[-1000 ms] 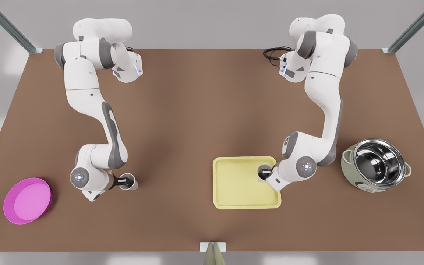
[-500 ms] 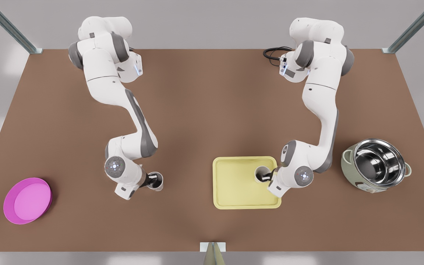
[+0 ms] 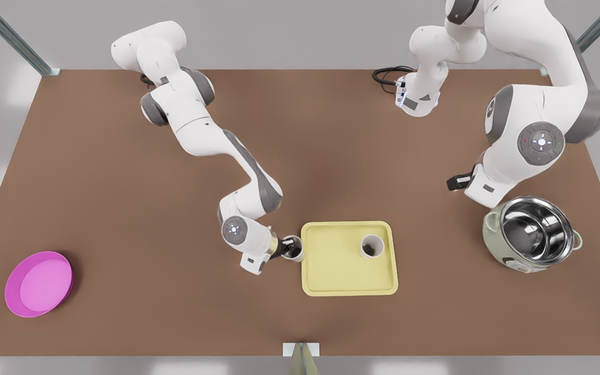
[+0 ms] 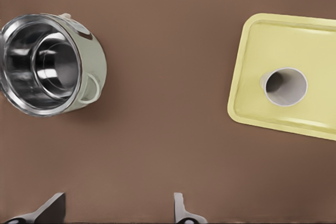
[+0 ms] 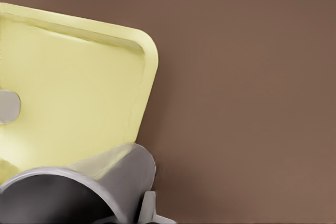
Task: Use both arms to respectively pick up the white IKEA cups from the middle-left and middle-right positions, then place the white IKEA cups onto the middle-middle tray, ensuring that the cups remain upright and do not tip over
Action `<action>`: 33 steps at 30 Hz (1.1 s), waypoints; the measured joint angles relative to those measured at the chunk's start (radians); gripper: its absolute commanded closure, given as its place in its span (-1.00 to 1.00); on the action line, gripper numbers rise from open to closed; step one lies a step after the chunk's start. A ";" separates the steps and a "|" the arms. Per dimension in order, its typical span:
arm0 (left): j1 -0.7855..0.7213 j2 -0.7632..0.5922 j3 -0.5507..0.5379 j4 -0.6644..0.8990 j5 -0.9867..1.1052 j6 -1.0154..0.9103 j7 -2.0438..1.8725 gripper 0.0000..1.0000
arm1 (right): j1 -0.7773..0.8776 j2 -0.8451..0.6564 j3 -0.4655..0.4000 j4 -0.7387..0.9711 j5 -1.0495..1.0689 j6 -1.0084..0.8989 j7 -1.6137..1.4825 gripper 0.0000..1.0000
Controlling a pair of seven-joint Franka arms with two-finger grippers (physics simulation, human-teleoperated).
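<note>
Right gripper (image 3: 285, 249), lower centre of the front view, is clamped on a cup (image 3: 293, 248) that looks upright and sits just outside the left rim of the tray (image 3: 334, 265). In the right wrist view this cup (image 5: 79, 182) overlaps the tray's near corner. A second cup (image 3: 372, 246) stands upright in the right half of the tray, apart from the rim. Right of the tray stands a pot (image 3: 532, 234). Farther up, at right, the left gripper (image 3: 459, 181) hangs above bare table, its fingers spread and empty, waiting. To place well, the held cup should clear the rim, stay level, and come down on the free left half, well apart from the other cup.
</note>
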 measured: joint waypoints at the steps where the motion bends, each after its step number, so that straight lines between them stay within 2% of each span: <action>1: -0.001 0.000 0.000 -0.004 0.005 -0.014 0.016 -1.00 | 0.009 0.000 0.003 0.005 0.002 -0.004 0.018 0.57; 16: -0.001 -0.001 -0.015 0.023 0.011 -0.116 0.182 -1.00 | 0.075 0.055 0.029 0.010 0.009 0.090 0.201 0.57; 17: -0.002 -0.001 -0.015 0.023 0.008 -0.114 0.189 -1.00 | 0.075 0.055 0.030 0.007 0.009 0.096 0.208 -0.11; 18: -0.002 0.000 -0.016 0.023 0.007 -0.112 0.196 -1.00 | 0.074 0.055 0.030 0.005 0.007 0.100 0.215 -1.00; 28: -0.003 0.000 -0.016 0.024 0.004 -0.090 0.243 -1.00 | 0.074 0.045 0.023 0.002 -0.015 0.116 0.283 -1.00; 33: -0.004 0.009 -0.015 0.019 0.001 -0.060 0.258 -1.00 | 0.080 -0.028 0.031 -0.012 0.004 0.116 0.289 -1.00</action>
